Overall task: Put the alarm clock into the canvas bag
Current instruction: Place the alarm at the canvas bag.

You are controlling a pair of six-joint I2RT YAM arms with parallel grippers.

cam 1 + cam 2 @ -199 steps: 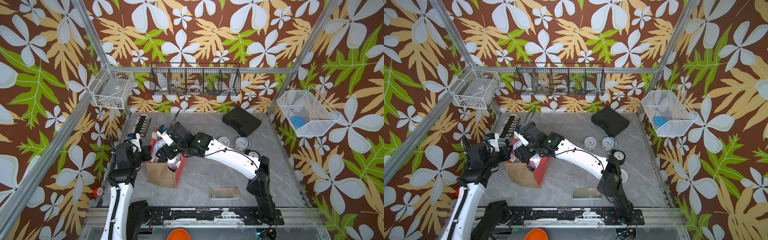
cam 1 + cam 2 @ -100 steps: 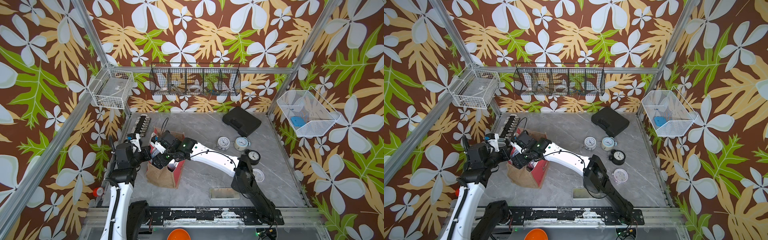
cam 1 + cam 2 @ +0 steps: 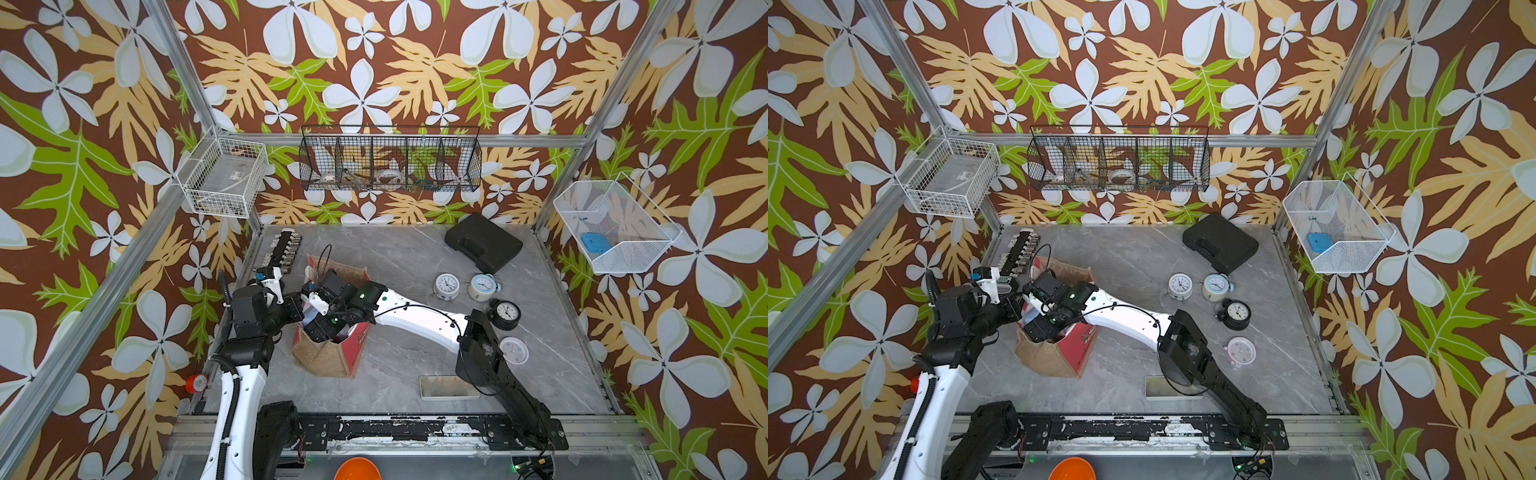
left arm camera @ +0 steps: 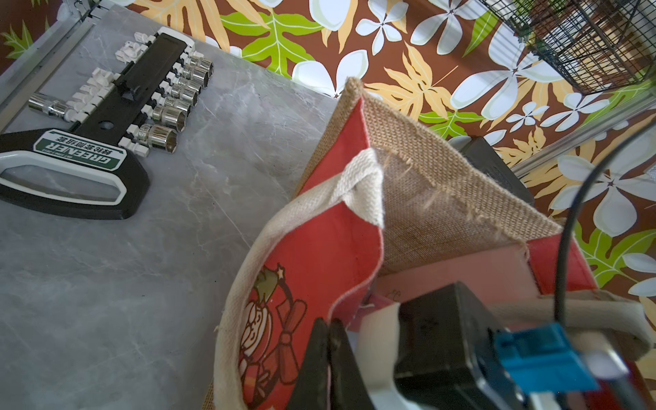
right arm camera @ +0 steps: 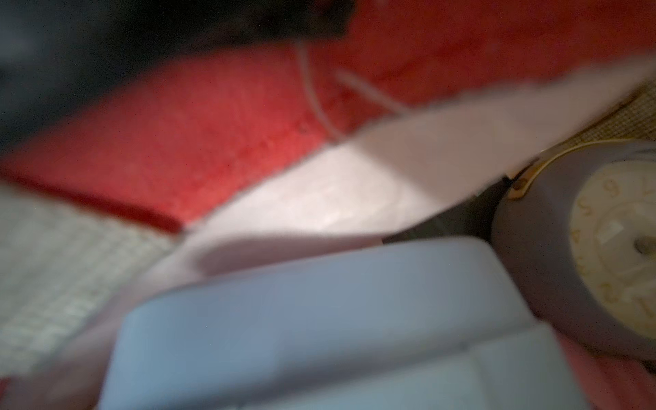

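Clock [image 5: 603, 248]: grey body, cream dial with gold numerals; lies inside the canvas bag [image 3: 328, 357], close against its burlap wall; shows only in the right wrist view.
Canvas bag: stands upright on the table [image 3: 395, 257], mouth open, red panel toward the left arm.
Left pincer [image 4: 330, 358]: clamped shut on the bag's red rim, holding the mouth open.
Right pincer [image 3: 322, 328]: reaches down into the bag's mouth; fingertips hidden, so cannot tell whether spread or closed; grey clock sits off to one side rather than visibly gripped.
Blue shape: pale, blurred, just beside the grey clock in the bag; too soft to identify.
Spare clocks: white clock [image 3: 446, 286], pale blue clock [image 3: 482, 286], black clock [image 3: 507, 314] and flat pale clock [image 3: 514, 351], all on the table well apart from the bag, on the right arm's side.
Step in hand: judged as the release that ends the placing, with a clock already down in the bag.
Next move calls for: lifting the right pincer straight up out of the mouth, clear of rim and handle, without snagging or tipping the bag; left grip best kept until then.
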